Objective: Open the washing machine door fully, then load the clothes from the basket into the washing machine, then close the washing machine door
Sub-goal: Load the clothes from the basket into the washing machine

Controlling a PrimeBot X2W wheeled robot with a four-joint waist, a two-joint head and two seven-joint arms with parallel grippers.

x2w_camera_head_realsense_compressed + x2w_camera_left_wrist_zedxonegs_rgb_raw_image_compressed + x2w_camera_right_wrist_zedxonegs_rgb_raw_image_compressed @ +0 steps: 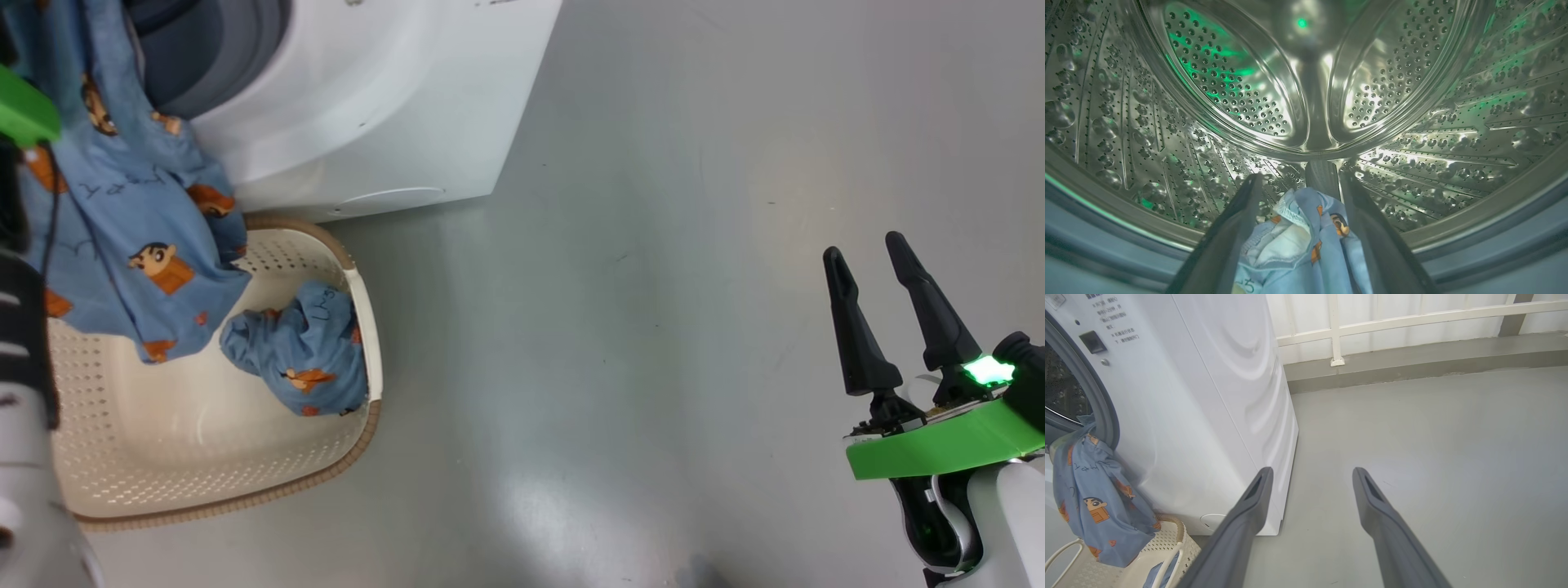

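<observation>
Our left gripper (1300, 179) gapes wide inside the washing machine (1229, 81), a garment (1306, 241) bunched between its fingers, lower folds cut off; our right gripper (863, 245) hangs open, empty.

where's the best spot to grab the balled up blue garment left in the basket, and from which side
Take the balled-up garment by the raised crumpled hump at its top, coming straight down from above. It lies bunched against the basket wall, so a sideways approach is likely blocked; the jaws should straddle the hump.
</observation>
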